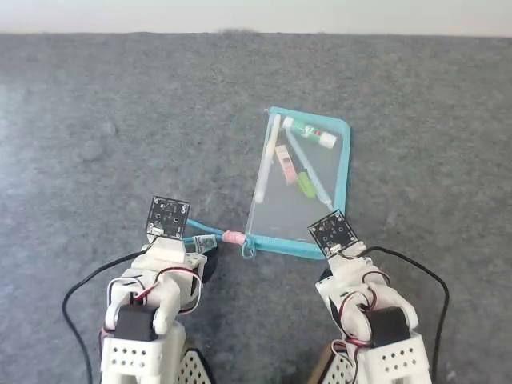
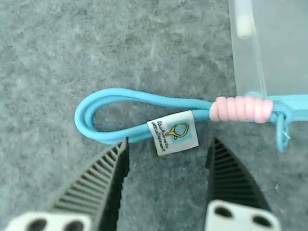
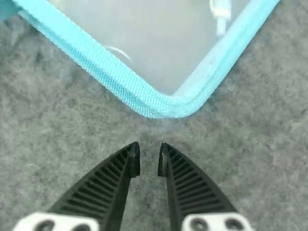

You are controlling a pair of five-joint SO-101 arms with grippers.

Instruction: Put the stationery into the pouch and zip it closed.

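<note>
The clear, teal-edged rectangular pouch (image 1: pixel 284 212) lies flat right of centre on the grey felt tabletop (image 1: pixel 104 112), with stationery (image 1: pixel 308 132) inside. The ribbed left end effector (image 2: pixel 168 143) gapes wide beside its smooth looped cord (image 2: pixel 96 113). The right end effector (image 3: pixel 148 148) is narrowly parted and empty.

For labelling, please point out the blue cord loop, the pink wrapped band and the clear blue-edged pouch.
Blue cord loop (image 2: pixel 81 118), left wrist view, the bend.
Pink wrapped band (image 2: pixel 240 109), left wrist view, middle.
Clear blue-edged pouch (image 3: pixel 120 84), right wrist view, blue edging.
</note>
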